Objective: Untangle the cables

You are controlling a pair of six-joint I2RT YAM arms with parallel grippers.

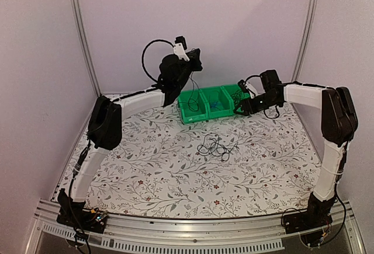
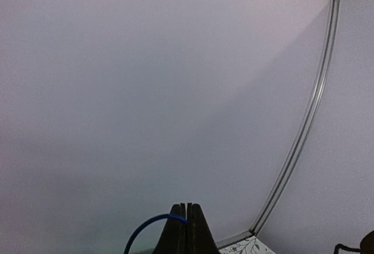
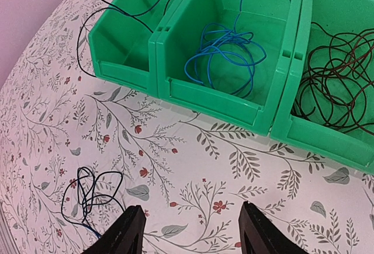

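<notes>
the left gripper [image 2: 187,223] is raised high above the table [image 1: 158,172] and faces the pale wall [image 2: 146,90]. its fingers are pressed flat together and pinch a thin blue cable [image 2: 143,226], which arcs away to the left from between the tips. in the top view a very thin line hangs from that gripper down toward the left bin [image 3: 125,70]. the right wrist view shows a dark strand in that bin; it crosses the rim and leaves the top of the picture (whether this is the pinched cable i cannot tell).

the right gripper [image 3: 193,210] hovers low over the flowered table, just in front of the three green bins. its fingers are spread wide, with only tablecloth between them, and they touch nothing.

the tangle of cables [image 3: 90,192] lies on the table as a small loose knot of dark loops. it sits in front of the bins and apart from them, to the left of the right gripper's left finger.

the bins stand side by side, touching. the middle bin [image 3: 204,93] holds a loose blue coil [image 3: 225,49]. the right bin [image 3: 327,140] holds a heap of dark wires [image 3: 342,67].
</notes>
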